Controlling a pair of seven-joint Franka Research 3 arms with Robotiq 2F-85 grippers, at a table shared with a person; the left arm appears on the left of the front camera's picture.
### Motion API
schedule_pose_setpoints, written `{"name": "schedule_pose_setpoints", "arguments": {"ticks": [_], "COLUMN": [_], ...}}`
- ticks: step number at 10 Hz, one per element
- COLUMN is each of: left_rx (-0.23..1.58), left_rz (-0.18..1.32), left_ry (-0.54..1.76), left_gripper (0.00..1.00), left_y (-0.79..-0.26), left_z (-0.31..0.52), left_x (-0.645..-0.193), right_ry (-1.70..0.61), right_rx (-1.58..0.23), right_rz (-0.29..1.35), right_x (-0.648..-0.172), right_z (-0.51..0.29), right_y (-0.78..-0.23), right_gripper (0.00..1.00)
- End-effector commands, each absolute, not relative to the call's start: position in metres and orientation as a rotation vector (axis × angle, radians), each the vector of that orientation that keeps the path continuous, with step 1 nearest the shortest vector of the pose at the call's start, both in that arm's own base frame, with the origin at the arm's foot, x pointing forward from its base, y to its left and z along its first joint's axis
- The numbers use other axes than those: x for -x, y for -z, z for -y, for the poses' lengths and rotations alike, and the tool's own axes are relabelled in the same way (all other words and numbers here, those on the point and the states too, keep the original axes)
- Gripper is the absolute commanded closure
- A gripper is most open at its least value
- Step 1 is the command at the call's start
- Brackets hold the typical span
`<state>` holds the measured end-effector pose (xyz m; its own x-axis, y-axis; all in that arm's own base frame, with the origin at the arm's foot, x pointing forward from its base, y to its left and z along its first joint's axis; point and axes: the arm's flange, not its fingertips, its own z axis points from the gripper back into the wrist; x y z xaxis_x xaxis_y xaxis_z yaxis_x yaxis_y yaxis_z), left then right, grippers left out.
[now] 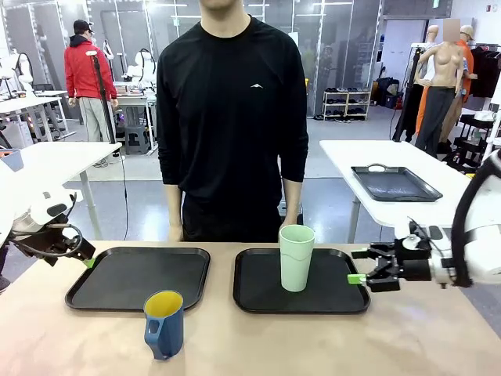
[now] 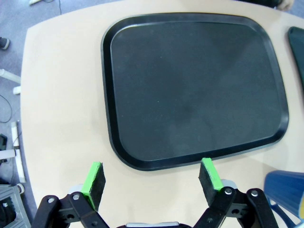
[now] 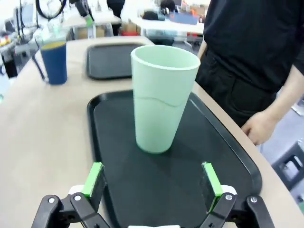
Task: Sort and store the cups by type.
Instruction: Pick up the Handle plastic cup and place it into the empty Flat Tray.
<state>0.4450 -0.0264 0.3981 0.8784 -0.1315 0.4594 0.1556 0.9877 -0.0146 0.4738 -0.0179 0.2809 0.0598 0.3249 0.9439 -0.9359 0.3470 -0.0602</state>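
Observation:
A tall mint-green tumbler [image 1: 297, 257] stands upright on the right black tray [image 1: 258, 301], also seen close up as the tumbler [image 3: 163, 97] on that tray [image 3: 156, 190]. The dark blue handled cup [image 1: 163, 323] with yellow inside stands on the bare table in front of the left black tray [image 1: 117, 286]; its blue side shows as the cup [image 2: 285, 190]. My right gripper [image 1: 358, 266] is open at the right tray's right edge, apart from the tumbler, fingers [image 3: 95, 178] wide. My left gripper [image 1: 88, 262] is open over the left tray's near-left edge [image 2: 114, 142], holding nothing.
A person in black stands at the table's far side, hands hanging by the edge [image 1: 291, 215]. The blue cup [image 3: 54, 61] and left tray [image 3: 111, 59] show beyond the tumbler. Behind, a white table carries another black tray [image 1: 395, 184].

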Motion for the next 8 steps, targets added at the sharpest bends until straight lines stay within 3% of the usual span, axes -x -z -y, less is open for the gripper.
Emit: {"name": "schedule_pose_setpoints", "arguments": {"ticks": [1, 5, 8], "left_rx": [0.054, 0.054, 0.054], "left_rz": [0.477, 0.477, 0.477], "left_ry": [0.146, 0.146, 0.146], "left_gripper": [0.00, 0.00, 0.00], "left_y": [-0.399, -0.399, -0.399], "left_z": [0.025, 0.025, 0.025], "left_x": [-0.445, -0.445, -0.445], "right_ry": [-1.162, -1.282, -1.274], "right_rx": [-0.491, -0.210, -0.099], "right_rz": [0.928, 0.663, 0.618], "right_x": [-0.433, -0.402, -0.395], "right_z": [0.020, 0.023, 0.016], "right_y": [-0.321, -0.361, -0.363], "right_gripper": [0.00, 0.00, 0.00]}}
